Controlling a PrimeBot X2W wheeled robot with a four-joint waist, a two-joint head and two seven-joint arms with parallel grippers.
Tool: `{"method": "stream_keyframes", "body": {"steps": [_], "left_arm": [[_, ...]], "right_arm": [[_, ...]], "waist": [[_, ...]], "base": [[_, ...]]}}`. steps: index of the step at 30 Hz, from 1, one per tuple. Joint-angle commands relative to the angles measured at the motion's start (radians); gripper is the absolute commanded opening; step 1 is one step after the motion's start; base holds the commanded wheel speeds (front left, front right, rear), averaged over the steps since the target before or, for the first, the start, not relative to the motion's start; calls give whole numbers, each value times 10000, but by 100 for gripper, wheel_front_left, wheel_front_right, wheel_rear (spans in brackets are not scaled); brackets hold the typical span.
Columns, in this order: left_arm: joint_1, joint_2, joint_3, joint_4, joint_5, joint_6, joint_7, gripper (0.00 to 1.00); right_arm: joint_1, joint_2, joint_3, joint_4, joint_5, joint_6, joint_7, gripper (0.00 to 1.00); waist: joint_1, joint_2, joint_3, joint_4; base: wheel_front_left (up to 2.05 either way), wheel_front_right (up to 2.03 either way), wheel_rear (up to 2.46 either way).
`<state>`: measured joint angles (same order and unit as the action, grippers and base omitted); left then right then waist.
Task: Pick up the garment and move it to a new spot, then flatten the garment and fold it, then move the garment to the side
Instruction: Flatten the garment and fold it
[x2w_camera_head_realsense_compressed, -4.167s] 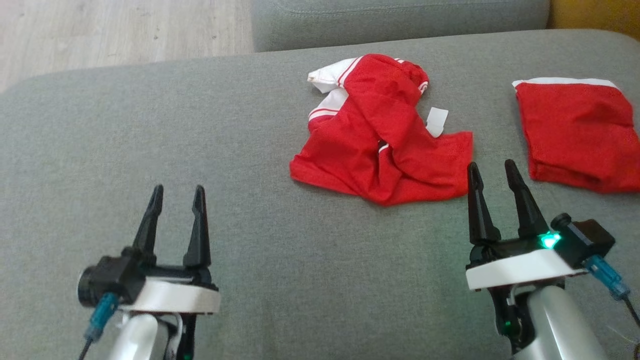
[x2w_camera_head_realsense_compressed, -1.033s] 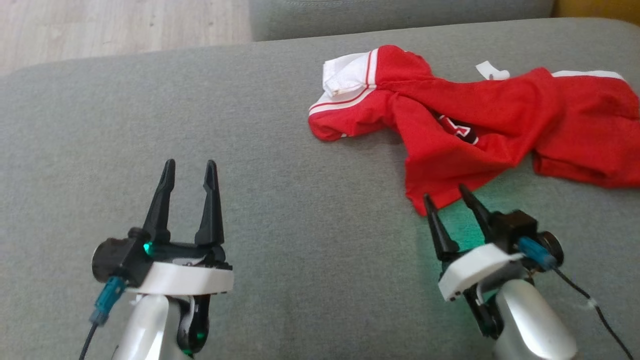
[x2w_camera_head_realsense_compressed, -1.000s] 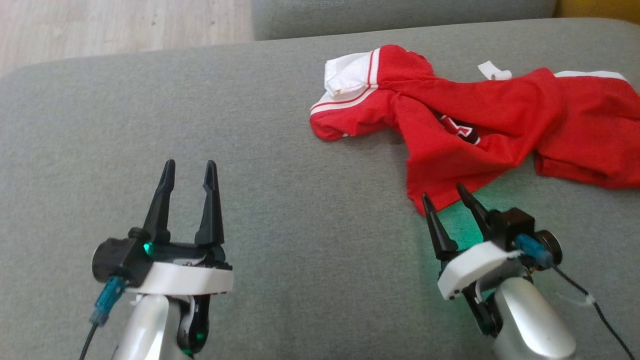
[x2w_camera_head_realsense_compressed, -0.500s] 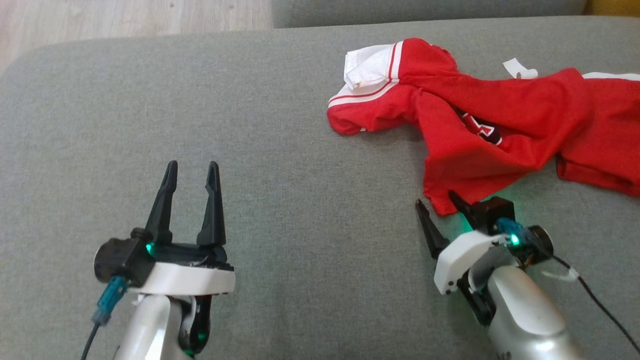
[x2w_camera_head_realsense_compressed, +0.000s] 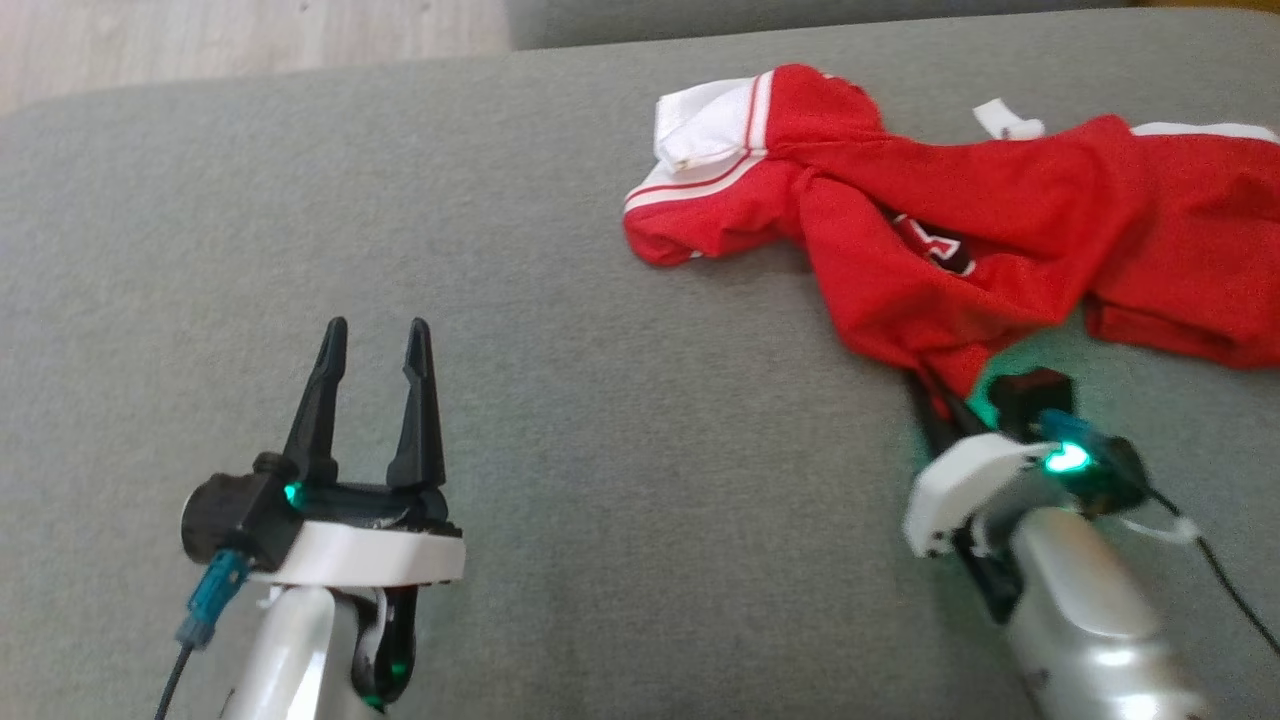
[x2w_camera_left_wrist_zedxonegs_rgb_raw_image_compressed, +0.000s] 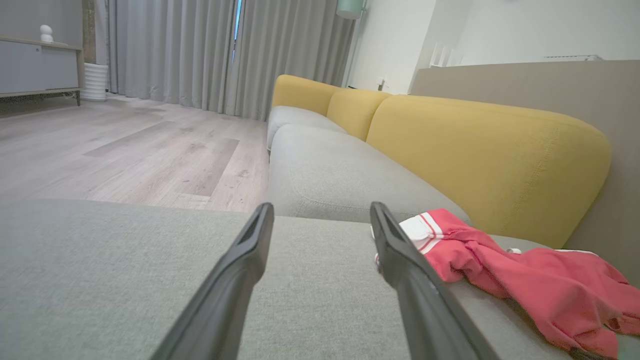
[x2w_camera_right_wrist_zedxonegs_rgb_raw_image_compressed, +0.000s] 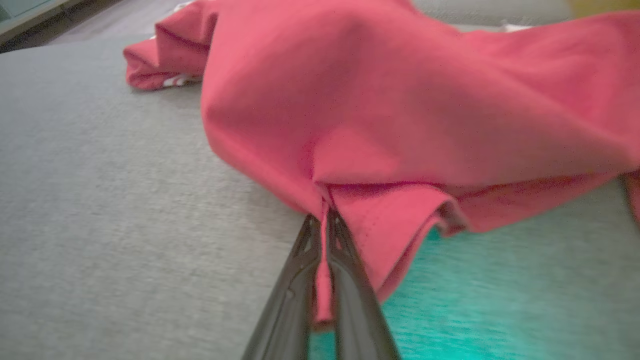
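— Where is the garment (x2w_camera_head_realsense_compressed: 950, 230) being seen?

— It is being shown lying crumpled on the grey sofa seat (x2w_camera_head_realsense_compressed: 600, 450), toward the far right in the head view. It is red, with a white, striped sleeve end lying at its left and a dark printed patch half hidden in the folds.

— And how is the right gripper (x2w_camera_right_wrist_zedxonegs_rgb_raw_image_compressed: 322, 222) being used?

— Its two dark fingers are being pressed together on the garment's near hem, and a thin fold of red cloth is being pinched between them. Whether that corner is being lifted clear of the seat cannot be told. A green glow (x2w_camera_right_wrist_zedxonegs_rgb_raw_image_compressed: 500, 310) is being cast on the cushion just beside it.

— Is anything being held by the left gripper (x2w_camera_head_realsense_compressed: 377, 330)?

— Nothing. Its jaws are being shown wide apart above bare cushion, well apart from the garment, with the fingers being pointed toward the yellow backrest (x2w_camera_left_wrist_zedxonegs_rgb_raw_image_compressed: 480, 145) and the wooden floor (x2w_camera_left_wrist_zedxonegs_rgb_raw_image_compressed: 125, 150).
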<state>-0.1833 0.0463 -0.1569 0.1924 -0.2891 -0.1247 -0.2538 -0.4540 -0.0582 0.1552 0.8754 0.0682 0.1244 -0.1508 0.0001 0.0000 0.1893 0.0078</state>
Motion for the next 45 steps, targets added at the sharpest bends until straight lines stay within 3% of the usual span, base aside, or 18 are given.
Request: {"method": "stream_keyframes", "body": {"steps": [1,10,11,12,13,23,28,35,45], "left_arm": [[-377,39,401,-289,-23,-46,-80,100],[-192,39,486,-344,-53,-43,-80,100],[-191,39,478,-357,-62,-36,-80,100],[-190,39,476,-367,-69,-31,-80,100],[-188,39,476,-371,-75,-30,-80,100],[-170,39,294,-401,-58,-35,-80,100],[-183,39,54,-416,-53,-39,-80,100],[-305,39,-210,-386,-152,-27,-80,100],[-650,39,-745,-328,-478,49,-80,100]], "right_arm": [[276,-211,-31,-104,-62,63,-97,0],[1437,-1124,-1185,-952,-228,63,222,0],[1512,-1148,-1275,-1159,-243,63,180,20],[1568,-1123,-1383,-1391,-229,63,119,48],[1609,-1035,-1417,-1643,-169,63,56,100],[1830,-424,-212,-4723,943,63,-847,100],[1854,-334,337,-5472,1302,63,-993,100],[1169,-184,516,-4849,1148,63,-681,100],[-1249,-169,249,-2400,2272,63,1352,100]], "waist": [[-1,0,-124,-170],[-1,0,-626,-837],[-1,0,-648,-858],[-1,0,-665,-869],[-1,0,-684,-873],[-1,0,-693,-336],[-1,0,-546,205],[-1,0,-150,1047],[-1,0,506,1939]], "base": [[0,0,0],[0,0,0],[0,0,0],[0,0,0],[0,0,0],[0,0,0],[0,0,0],[0,0,0],[0,0,0]]}}
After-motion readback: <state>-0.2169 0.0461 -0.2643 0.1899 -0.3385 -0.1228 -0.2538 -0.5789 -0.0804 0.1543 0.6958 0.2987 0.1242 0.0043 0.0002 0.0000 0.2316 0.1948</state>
